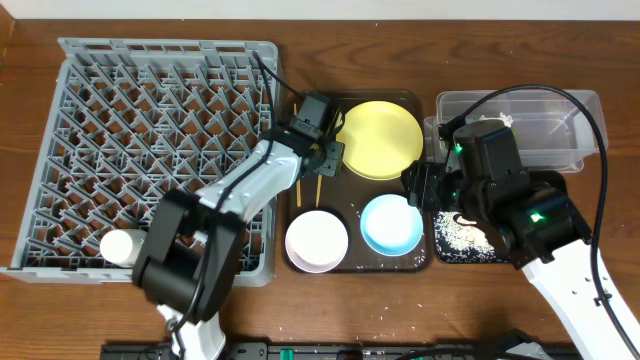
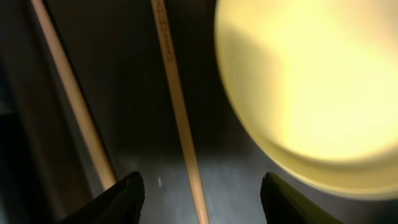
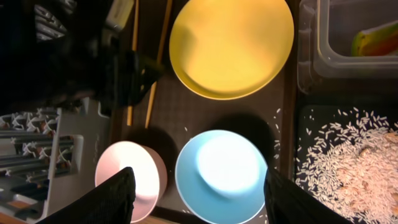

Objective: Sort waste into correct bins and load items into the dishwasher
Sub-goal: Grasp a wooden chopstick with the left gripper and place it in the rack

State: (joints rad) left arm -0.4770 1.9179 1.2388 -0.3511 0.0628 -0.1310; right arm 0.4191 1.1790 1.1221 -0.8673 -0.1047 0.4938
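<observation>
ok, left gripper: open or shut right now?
Open. In the left wrist view the left gripper has its fingers spread wide, with one chopstick running between them and a clear gap on either side.

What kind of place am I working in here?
Probably a mock dish-clearing station, not a real kitchen: a dish rack, a tray holding a plate, and a clear bin on a wooden table.
</observation>
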